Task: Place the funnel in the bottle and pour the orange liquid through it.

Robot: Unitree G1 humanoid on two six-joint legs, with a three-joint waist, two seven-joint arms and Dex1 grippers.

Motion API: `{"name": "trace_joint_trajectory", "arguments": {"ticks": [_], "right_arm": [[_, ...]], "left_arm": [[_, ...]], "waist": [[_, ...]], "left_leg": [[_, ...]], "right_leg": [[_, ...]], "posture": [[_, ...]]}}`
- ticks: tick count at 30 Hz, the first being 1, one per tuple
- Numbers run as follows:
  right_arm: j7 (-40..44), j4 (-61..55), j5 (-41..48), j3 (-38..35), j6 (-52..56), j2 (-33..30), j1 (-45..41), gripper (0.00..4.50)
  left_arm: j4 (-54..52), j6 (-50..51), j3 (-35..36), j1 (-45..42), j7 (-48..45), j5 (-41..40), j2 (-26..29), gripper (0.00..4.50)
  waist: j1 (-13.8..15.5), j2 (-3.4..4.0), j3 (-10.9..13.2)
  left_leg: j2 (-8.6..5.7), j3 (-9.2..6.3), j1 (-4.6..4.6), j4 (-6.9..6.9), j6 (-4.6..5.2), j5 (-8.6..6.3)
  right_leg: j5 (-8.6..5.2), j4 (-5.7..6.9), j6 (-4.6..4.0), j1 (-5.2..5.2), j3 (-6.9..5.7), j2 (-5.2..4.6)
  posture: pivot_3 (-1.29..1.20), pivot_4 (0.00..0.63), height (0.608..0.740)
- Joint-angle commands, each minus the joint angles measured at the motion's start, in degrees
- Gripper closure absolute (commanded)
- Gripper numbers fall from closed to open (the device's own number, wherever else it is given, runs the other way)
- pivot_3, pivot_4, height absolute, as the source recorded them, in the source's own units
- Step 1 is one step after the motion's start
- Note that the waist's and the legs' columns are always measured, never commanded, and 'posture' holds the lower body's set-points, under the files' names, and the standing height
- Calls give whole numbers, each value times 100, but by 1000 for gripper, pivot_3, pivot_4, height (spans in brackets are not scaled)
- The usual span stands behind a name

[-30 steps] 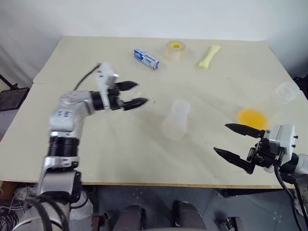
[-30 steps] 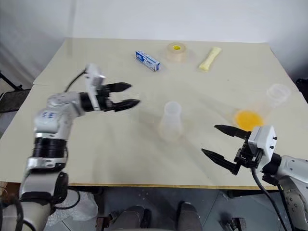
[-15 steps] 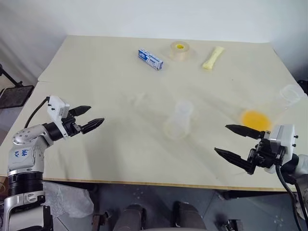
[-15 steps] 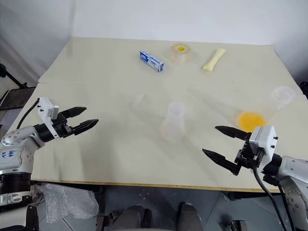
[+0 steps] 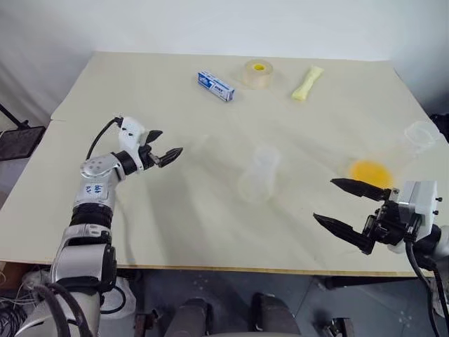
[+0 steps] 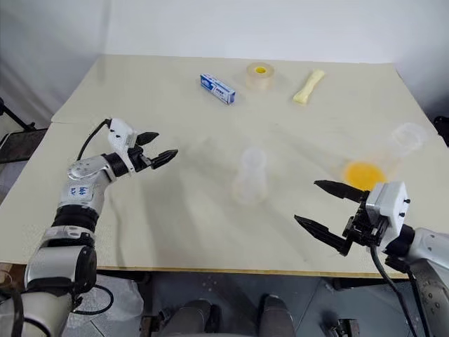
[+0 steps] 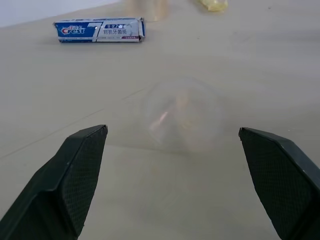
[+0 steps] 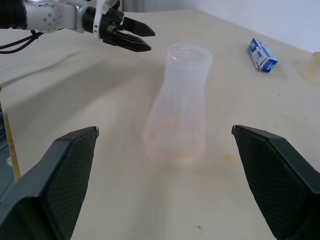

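The clear funnel (image 7: pixel 182 117) lies on its side on the table, faint in the left eye view (image 5: pixel 203 144). My left gripper (image 5: pixel 170 142) hovers open just left of it, pointing at it, with nothing between its fingers. At the table's middle stands the upright clear bottle (image 5: pixel 258 175), also in the right wrist view (image 8: pixel 180 107). To the right of it, the orange liquid (image 5: pixel 369 170) sits in the bottom of a clear cup (image 5: pixel 419 133). My right gripper (image 5: pixel 324 199) is open near the front edge, between bottle and cup, touching neither.
A blue and white toothpaste box (image 5: pixel 214 85), a tape roll (image 5: pixel 257 73) and a pale yellow packet (image 5: pixel 306 82) lie along the far side of the table (image 5: pixel 140 225). The table's front edge runs just below my right gripper.
My left arm swung back toward the front left corner, then came forward again; its open gripper now points at the funnel from the left. The right gripper stayed put.
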Motion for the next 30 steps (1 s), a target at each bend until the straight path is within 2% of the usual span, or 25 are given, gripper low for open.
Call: {"name": "trace_joint_trajectory", "arguments": {"ticks": [1, 10, 25, 28, 30], "right_arm": [[-131, -375, 166, -298, -35, 63, 157, 0], [-191, -727, 584, -489, 54, 34, 332, 0], [-409, -642, 699, -462, 132, 81, 92, 0], [-461, -608, 754, -496, 152, 93, 81, 0], [-474, -591, 781, -509, 156, 92, 79, 0]], "left_arm": [[686, -491, -107, -444, 199, 278, -25, 20], [1644, -795, -159, -1118, 543, 569, -133, 20], [2047, -752, -193, -1508, 1001, 907, -504, 20], [2087, -688, -179, -1543, 1063, 953, -553, 617], [2091, -690, -165, -1547, 1068, 960, -574, 1267]], "waist": [[7, -1, 0], [18, -6, 2], [14, -8, 2], [14, -8, 2], [15, -8, 2]], "left_leg": [[2, 0, 0, 0, 1, 0], [1, 0, -2, 2, 6, 1], [1, 1, -2, 2, 7, 2], [1, 1, -2, 2, 7, 2], [1, 1, -2, 2, 7, 2]], "right_leg": [[0, 1, 0, 0, 0, -1], [2, 3, 3, 0, 1, -5], [2, 4, 4, -1, 0, -4], [2, 4, 4, -1, 0, -4], [2, 4, 4, -1, 0, -4]], "posture": [[0, 150, 740], [0, 150, 740], [0, 150, 740], [0, 150, 740], [0, 150, 740]]}}
